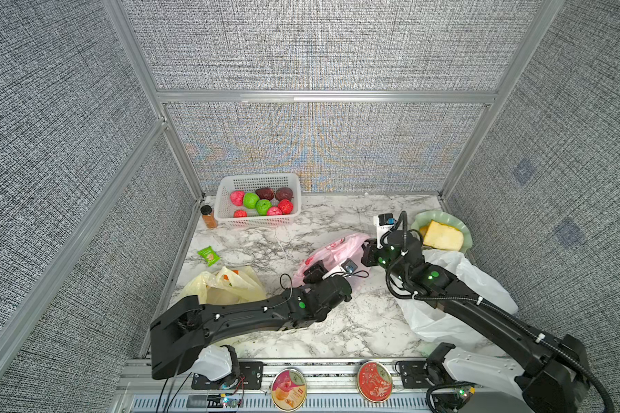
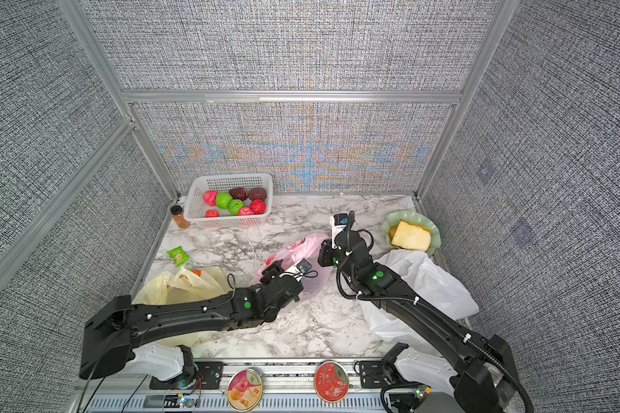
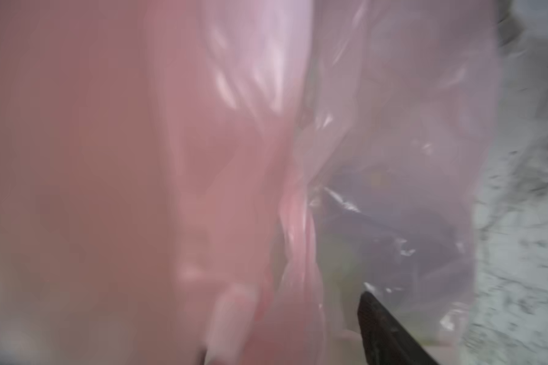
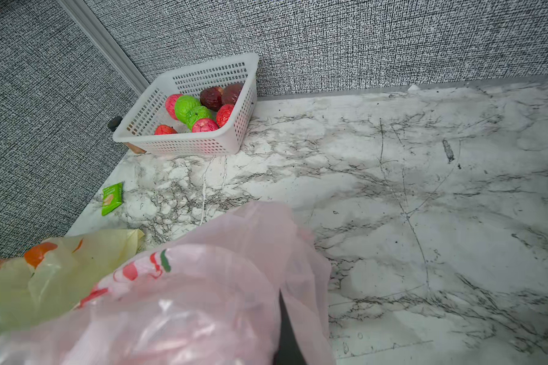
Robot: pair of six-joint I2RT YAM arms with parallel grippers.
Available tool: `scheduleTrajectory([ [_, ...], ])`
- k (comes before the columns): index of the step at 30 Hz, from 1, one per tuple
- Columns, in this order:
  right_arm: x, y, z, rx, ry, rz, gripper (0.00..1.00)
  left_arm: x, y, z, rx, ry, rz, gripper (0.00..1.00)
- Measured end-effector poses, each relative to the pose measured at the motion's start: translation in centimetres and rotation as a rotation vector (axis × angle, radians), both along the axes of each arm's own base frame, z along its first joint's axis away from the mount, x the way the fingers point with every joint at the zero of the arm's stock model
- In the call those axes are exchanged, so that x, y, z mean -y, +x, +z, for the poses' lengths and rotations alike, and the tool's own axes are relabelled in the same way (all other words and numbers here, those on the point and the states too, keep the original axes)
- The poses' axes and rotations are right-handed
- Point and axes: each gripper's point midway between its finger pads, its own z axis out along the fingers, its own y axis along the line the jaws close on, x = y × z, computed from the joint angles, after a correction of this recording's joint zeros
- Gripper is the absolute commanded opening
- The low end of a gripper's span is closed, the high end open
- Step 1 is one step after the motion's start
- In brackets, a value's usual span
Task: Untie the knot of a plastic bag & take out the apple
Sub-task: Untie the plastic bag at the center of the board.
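While right gripper [image 1: 365, 250] pinches pink bag [image 1: 337, 247], left gripper [image 1: 311, 271] spread wide against its folds

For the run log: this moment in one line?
object: pink bag | left claw: against bag, state unclear | right claw: shut on bag

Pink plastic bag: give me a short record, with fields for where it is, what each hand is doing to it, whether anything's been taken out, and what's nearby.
bag: pink plastic bag, mid marble table, between both hands
left hand: left hand against the bag's near side; open or shut unclear
right hand: right hand shut, pinching the bag's far edge
taken out: no fruit seen in either hand; bag's contents blurred
nearby: yellow bag, white bag, white basket of fruit, green plate with bread
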Motion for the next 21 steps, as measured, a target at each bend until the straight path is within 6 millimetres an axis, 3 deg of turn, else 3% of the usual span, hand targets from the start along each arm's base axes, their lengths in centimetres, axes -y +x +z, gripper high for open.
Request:
scheduleTrajectory([
  [2,0.8,0.9,-0.9,-0.033,0.011,-0.018,0.00,-1.0,1.4,-0.8,0.010,0.035,0.083,0.65],
  [3,1.3,1.5,-1.5,-0.057,0.018,-0.032,0.00,-1.5,2.0,-0.9,0.014,0.038,0.124,0.54],
  [5,1.8,2.5,-2.3,-0.097,0.037,-0.040,0.00,-2.3,2.3,-0.6,0.023,0.036,0.174,0.17],
  [6,2.0,3.0,-2.5,-0.112,0.047,-0.045,0.00,-2.4,2.2,-0.1,0.023,0.020,0.183,0.06],
  [13,1.8,7.1,-0.8,-0.138,0.116,-0.015,0.00,-5.0,-0.9,5.0,-0.001,-0.256,0.104,0.02],
  [17,1.3,9.6,0.3,-0.169,0.154,0.033,0.00,-4.7,-3.8,7.9,-0.032,-0.472,-0.101,0.00],
  [20,-0.2,11.0,1.6,-0.203,0.179,0.116,0.00,-4.3,-5.4,10.4,-0.026,-0.601,-0.217,0.00],
  [21,-0.8,11.3,2.0,-0.214,0.188,0.146,0.18,-4.2,-5.8,10.8,-0.026,-0.627,-0.242,0.00],
])
